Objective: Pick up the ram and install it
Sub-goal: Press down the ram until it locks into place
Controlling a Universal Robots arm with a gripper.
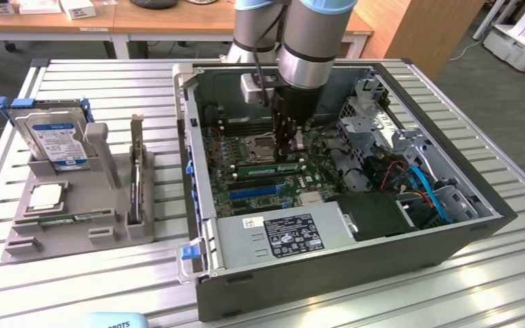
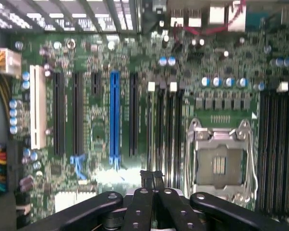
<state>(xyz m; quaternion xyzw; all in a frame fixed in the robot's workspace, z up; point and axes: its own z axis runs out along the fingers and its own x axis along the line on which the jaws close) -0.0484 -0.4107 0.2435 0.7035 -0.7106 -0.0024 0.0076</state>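
Open black desktop computer case (image 1: 335,270) lies on its side, so the green motherboard (image 2: 101,120) faces up and the arm can come straight down onto it. The black 2-finger gripper (image 1: 288,156) is lowered vertically inside the case, just beside the square silver processor socket (image 2: 219,163). It sits directly over the bank of 4 long black memory slots (image 2: 166,130). The vertical approach suits slots that take a stick on its long edge. In the wrist view the gripper (image 2: 152,177) has its tips drawn almost together, with only a thin seam between them. The ram (image 1: 264,167), a long narrow green circuit-board stick, stands on edge in the slot line immediately below the jaws. It runs out to both sides of them, more toward the case's back edge. I cannot tell whether the tips pinch its top edge or merely press on it, nor whether it is fully seated. The blue expansion slot (image 2: 114,115) lies well to one side of the jaws and is unoccupied. Well apart, outside the case, is a grey parts tray (image 1: 71,236).
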